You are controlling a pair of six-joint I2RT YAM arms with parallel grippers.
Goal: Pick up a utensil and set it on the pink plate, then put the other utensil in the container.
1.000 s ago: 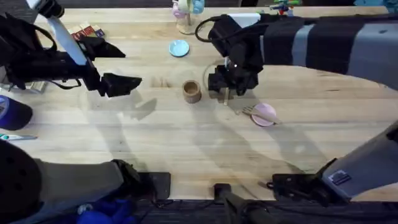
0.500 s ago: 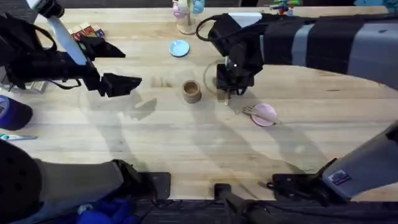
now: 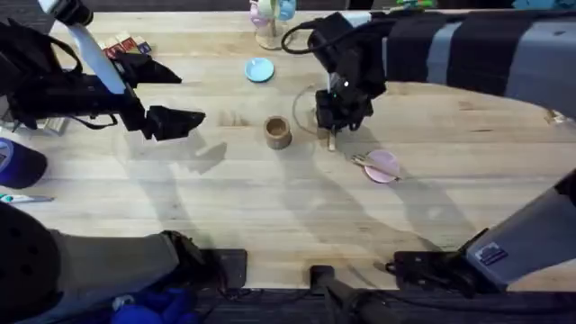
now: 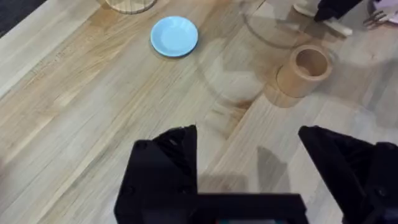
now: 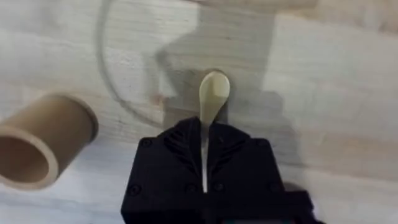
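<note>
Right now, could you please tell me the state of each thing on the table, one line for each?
wooden fork: lying across the pink plate's edge.
pink plate: flat on the table, fork on it.
wooden spoon: clamped between the right gripper's fingers, bowl sticking out.
wooden cup: upright, nothing in it.
blue dish: bare, flat on the table.
right gripper: shut on the spoon.
left gripper: open, holding nothing.

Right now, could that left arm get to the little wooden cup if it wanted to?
Probably yes. The left gripper hangs open over bare table, and nothing lies between it and the wooden cup. The right gripper, shut on the spoon, is on the cup's far side.
</note>
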